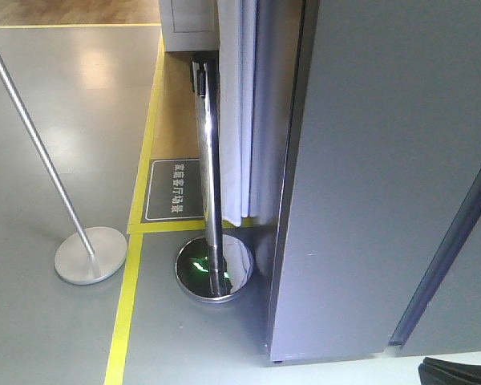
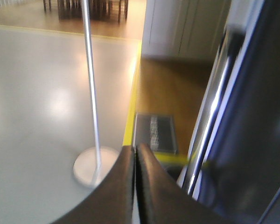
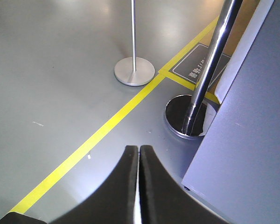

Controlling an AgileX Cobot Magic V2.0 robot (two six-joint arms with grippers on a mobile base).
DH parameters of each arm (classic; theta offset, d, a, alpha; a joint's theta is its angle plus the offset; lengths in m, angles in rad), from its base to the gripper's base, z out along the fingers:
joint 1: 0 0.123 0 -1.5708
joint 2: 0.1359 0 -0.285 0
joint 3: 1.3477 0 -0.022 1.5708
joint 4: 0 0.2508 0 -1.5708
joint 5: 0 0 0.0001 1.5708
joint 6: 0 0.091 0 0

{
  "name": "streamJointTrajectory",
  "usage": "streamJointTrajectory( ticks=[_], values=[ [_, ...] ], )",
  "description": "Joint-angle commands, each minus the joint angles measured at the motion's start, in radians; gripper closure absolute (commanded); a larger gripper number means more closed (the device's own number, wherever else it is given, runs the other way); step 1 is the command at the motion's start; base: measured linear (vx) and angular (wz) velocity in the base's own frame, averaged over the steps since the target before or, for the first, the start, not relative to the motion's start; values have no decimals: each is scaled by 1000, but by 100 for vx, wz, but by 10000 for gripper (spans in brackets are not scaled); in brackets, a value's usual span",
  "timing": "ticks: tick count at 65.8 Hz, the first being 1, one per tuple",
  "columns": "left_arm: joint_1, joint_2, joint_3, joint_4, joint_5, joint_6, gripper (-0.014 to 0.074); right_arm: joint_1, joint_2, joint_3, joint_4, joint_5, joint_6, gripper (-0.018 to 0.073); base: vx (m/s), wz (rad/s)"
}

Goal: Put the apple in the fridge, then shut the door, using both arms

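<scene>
Grey fridge (image 1: 385,176) shut; chrome post (image 1: 211,176) beside.

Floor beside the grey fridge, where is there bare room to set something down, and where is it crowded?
Open grey floor lies left of the yellow line, around the matte stand base. It is crowded where the chrome post base sits close to the fridge corner, with a floor sign just behind it.

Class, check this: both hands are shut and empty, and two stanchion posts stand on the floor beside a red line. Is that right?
Not quite: the floor line is yellow, as the right wrist view shows. The rest holds: the left hand and right hand are shut and empty, with two posts nearby.
</scene>
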Motion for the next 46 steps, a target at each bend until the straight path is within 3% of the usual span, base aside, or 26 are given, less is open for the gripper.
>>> streamJointTrajectory(
  ticks=[1, 13, 22, 40, 46],
  values=[
    [-7, -61, 7, -15, -36, 24, 605, -3, 6, -25, 30, -47, -11, 562, 0, 0],
    [-8, -213, 74, -15, -35, 22, 605, -3, 6, -25, 30, -47, -11, 562, 0, 0],
    [-18, -213, 105, -10, -31, 20, 605, -3, 6, -25, 30, -42, -11, 562, 0, 0],
    [-89, -213, 105, 193, -31, 20, 605, -3, 6, -25, 30, -40, -11, 562, 0, 0],
    [-97, -213, 105, 198, -33, 22, 605, -3, 6, -25, 30, -40, -11, 562, 0, 0]
  ],
)
